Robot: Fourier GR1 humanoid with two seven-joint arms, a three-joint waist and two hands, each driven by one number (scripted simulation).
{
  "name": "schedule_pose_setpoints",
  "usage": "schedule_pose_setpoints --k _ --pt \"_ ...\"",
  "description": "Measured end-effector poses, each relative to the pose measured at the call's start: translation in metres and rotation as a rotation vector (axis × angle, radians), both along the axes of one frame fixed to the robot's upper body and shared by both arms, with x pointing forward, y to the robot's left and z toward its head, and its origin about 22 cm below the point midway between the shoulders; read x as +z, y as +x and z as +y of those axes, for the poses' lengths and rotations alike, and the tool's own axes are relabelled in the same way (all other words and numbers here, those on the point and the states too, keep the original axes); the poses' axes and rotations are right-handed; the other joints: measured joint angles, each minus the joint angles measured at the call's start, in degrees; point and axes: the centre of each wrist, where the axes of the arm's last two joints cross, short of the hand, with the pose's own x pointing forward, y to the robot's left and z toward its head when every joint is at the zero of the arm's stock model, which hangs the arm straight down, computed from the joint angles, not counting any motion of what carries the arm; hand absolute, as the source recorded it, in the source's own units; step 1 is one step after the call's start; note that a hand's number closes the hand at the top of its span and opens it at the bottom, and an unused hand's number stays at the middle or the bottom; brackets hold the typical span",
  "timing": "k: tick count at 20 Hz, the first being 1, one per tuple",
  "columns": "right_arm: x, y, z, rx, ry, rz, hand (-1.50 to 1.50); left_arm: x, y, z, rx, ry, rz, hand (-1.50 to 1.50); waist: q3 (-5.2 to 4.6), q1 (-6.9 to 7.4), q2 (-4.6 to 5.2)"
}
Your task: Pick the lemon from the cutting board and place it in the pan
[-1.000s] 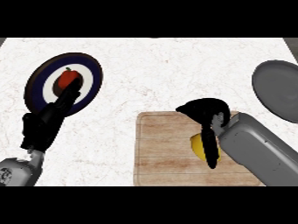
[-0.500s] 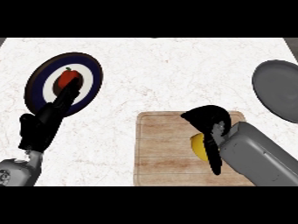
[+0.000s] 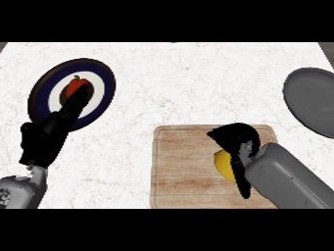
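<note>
Lemon: the lemon [image 3: 223, 165] lies on the cutting board, toward the board's right side, about halfway between its far and near edges. Only a yellow patch shows; the rest is hidden under the right hand and forearm.
Right hand: the right hand [image 3: 236, 138] is over the lemon, its fingers curled down and bunched near the fruit's far side, with the thumb [image 3: 242, 179] running down the lemon's near-right side. The fingers do not yet wrap the lemon, which is on the board.
Cutting board: the wooden cutting board [image 3: 184, 166] sits at the counter's near edge, right of the middle.
Pan: the grey pan [image 3: 321, 102] is at the counter's right edge, beyond and to the right of the board, well apart from the lemon.
Left hand: the left hand [image 3: 50, 135] shows near the counter's left edge, fingers straight and pressed together, pointing toward the plate and overlapping its near rim.
Plate: a round plate [image 3: 101, 88] with dark blue and white rings lies near the far-left corner of the counter.
Red fruit: a red fruit [image 3: 75, 87] sits in the plate's centre.
Counter: the counter [image 3: 191, 83] is white marble.
</note>
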Motion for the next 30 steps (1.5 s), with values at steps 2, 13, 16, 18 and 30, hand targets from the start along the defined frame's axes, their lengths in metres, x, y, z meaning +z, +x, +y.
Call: schedule_pose_setpoints --k 2,13,16,18,30 --pt "-0.001 0.002 0.002 0.024 -0.011 0.002 1.50 -0.001 0.000 -0.002 0.000 -0.004 0.001 0.00 -0.10 0.04 -0.14" --pt "-0.008 -0.011 -0.006 0.073 0.012 -0.014 1.50 -0.004 -0.004 -0.001 0.001 -0.006 -0.001 0.00 -0.31 0.01 -0.57" --pt "-0.004 -0.017 -0.004 0.062 0.033 -0.052 1.50 -0.010 -0.003 -0.001 0.001 -0.005 0.002 0.00 -0.23 -0.12 -0.41" --pt "-0.004 -0.022 -0.004 -0.018 0.068 -0.133 1.50 -0.009 -0.006 0.004 0.006 -0.006 0.005 0.00 -0.11 -0.28 -0.39" --pt "0.041 -0.064 0.007 -0.431 0.285 -0.853 1.50 -0.013 -0.008 0.005 0.028 -0.005 0.011 0.00 0.03 -1.73 -0.56"
